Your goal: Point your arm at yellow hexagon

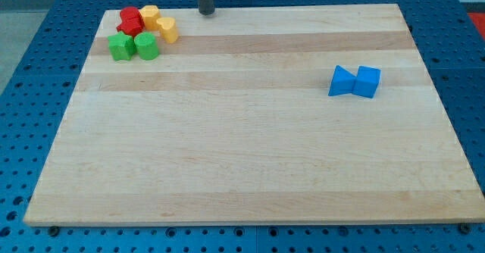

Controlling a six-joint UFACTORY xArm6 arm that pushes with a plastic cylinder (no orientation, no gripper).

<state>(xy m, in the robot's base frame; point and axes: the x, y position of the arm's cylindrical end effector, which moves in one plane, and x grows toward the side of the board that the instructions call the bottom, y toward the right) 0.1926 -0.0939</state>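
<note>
My tip (206, 13) rests at the board's top edge, a little left of centre. A cluster of blocks lies to its left in the top-left corner. The yellow hexagon (149, 15) sits at the top of that cluster, a short gap left of my tip. A second yellow block (167, 29), shape unclear, touches it on the lower right and is the block closest to my tip. My tip touches no block.
Red blocks (130, 21) lie against the hexagon's left side. A green star (120, 46) and a rounded green block (147, 46) sit below them. A blue triangle (342, 82) and blue cube (368, 81) lie together at the view's right on the wooden board (242, 154).
</note>
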